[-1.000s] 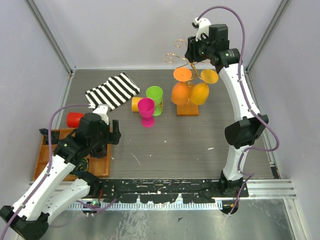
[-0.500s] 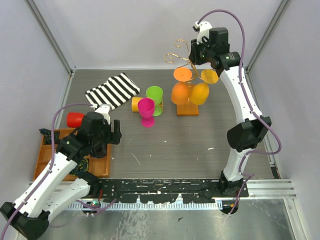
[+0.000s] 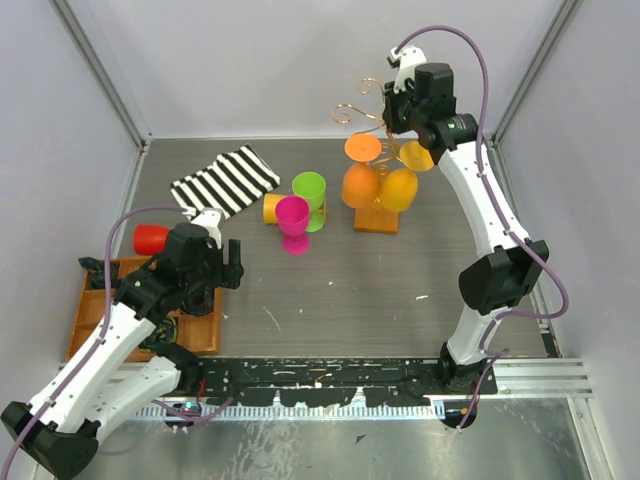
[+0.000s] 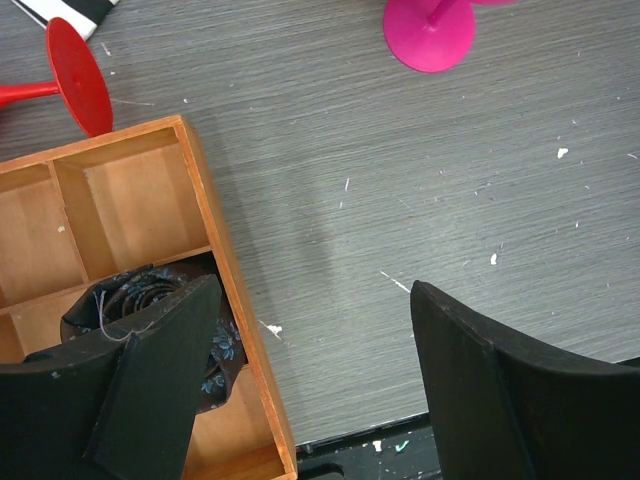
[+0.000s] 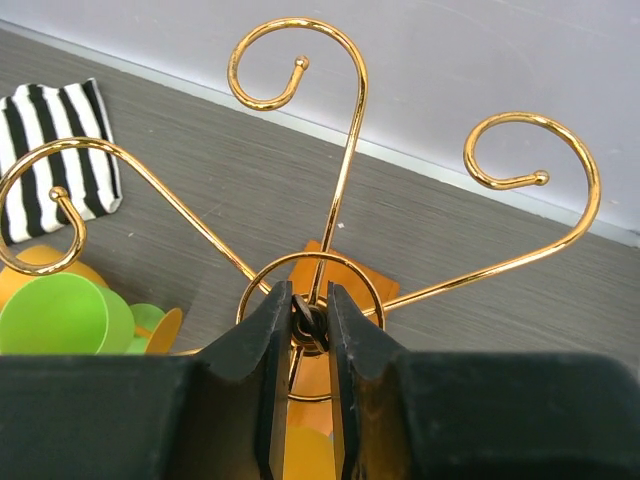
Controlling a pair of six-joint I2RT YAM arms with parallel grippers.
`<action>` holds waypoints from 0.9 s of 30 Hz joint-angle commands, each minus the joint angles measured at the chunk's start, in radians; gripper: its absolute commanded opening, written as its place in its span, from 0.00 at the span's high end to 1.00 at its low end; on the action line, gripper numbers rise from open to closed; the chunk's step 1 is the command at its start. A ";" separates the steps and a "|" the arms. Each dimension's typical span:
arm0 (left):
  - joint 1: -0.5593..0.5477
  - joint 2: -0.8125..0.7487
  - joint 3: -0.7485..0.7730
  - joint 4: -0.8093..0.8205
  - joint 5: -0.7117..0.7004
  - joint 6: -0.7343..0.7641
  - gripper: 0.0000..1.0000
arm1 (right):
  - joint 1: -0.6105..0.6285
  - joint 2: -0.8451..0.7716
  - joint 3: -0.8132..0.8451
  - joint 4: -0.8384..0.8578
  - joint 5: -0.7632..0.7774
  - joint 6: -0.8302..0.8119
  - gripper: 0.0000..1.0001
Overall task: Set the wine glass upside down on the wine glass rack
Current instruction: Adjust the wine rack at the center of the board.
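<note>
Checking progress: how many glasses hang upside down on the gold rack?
2: an orange glass on the left of the rack, a yellow-orange glass on the right. The right arm hides no other.

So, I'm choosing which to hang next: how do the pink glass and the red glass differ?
The pink glass stands upright on its foot; the red glass lies on its side. The pink one is mid-table by the green glass; the red one is left, beside the wooden tray. Both are stemmed and off the wine glass rack.
</note>
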 commanded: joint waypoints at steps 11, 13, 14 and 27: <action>-0.003 0.005 0.001 0.014 0.013 -0.003 0.16 | 0.043 -0.200 -0.134 0.072 0.463 0.271 0.99; -0.003 0.004 0.001 0.014 0.017 -0.003 0.16 | 0.046 -0.218 -0.152 0.071 0.518 0.310 0.99; -0.003 0.006 0.000 0.015 0.019 -0.004 0.16 | 0.048 -0.226 -0.160 0.072 0.538 0.326 0.99; -0.003 0.010 0.001 0.015 0.026 -0.003 0.16 | 0.136 -0.124 -0.017 -0.075 0.832 0.446 0.99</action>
